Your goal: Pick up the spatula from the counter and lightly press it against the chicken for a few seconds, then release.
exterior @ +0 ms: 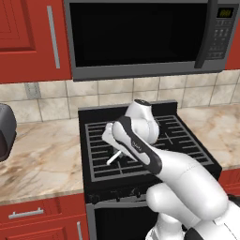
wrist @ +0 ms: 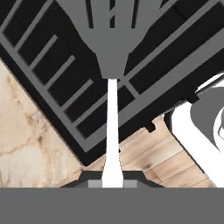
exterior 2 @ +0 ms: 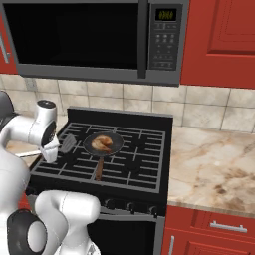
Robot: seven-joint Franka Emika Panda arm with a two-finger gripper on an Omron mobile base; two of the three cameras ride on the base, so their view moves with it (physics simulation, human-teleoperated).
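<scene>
spatula: held above the stove, slotted head just left of the pan, apart from it
claw: pinched tight on the spatula's white handle
pan: holds the chicken
stove: carries the pan
desk: right of the pan

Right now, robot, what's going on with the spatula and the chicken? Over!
Gripper shut on spatula. Blade over stove grates, short of chicken in pan. Nothing between them.
</scene>
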